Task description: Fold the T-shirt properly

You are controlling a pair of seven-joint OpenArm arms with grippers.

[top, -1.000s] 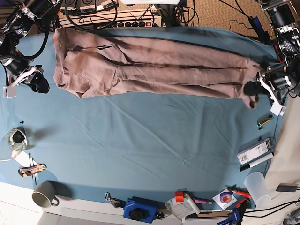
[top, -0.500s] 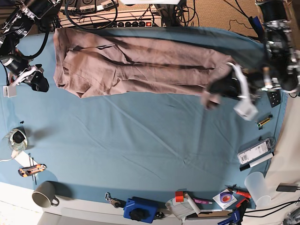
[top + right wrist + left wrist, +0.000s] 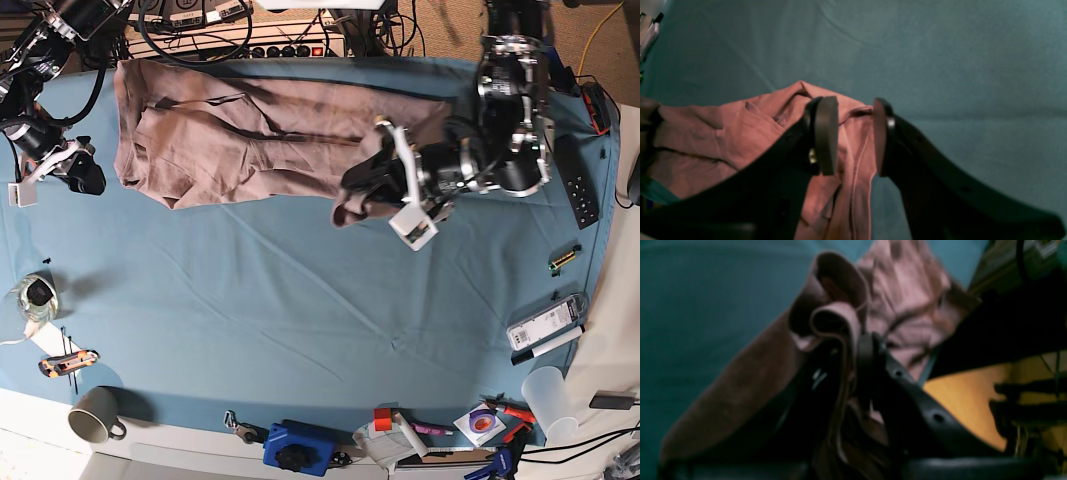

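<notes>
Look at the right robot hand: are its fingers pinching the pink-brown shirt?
No, the right gripper has its fingers spread apart above the soft pink-brown cotton T-shirt, pinching nothing.

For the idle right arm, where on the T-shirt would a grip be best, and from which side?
Probably the T-shirt's free edge nearest the right gripper, approached from the bare cloth side: its jaws stand open over that hem, while the left gripper holds the far end.

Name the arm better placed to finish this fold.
Left: the left gripper is shut on the T-shirt hem, lifted mid-table. The right gripper stands open beside the other end, holding nothing.
</notes>
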